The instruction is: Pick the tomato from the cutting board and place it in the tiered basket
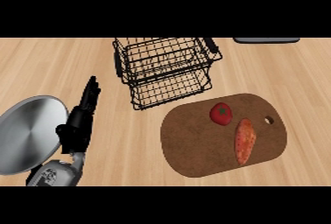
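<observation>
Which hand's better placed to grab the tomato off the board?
Right, probably, on side alone: the tomato sits on the cutting board at the view's right, but the right hand isn't in view. The left hand, open, is far left beside the silver dish.

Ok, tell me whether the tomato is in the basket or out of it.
Out. The tomato lies on the cutting board, apart from the tiered basket, whose wire tiers show nothing inside.
</observation>
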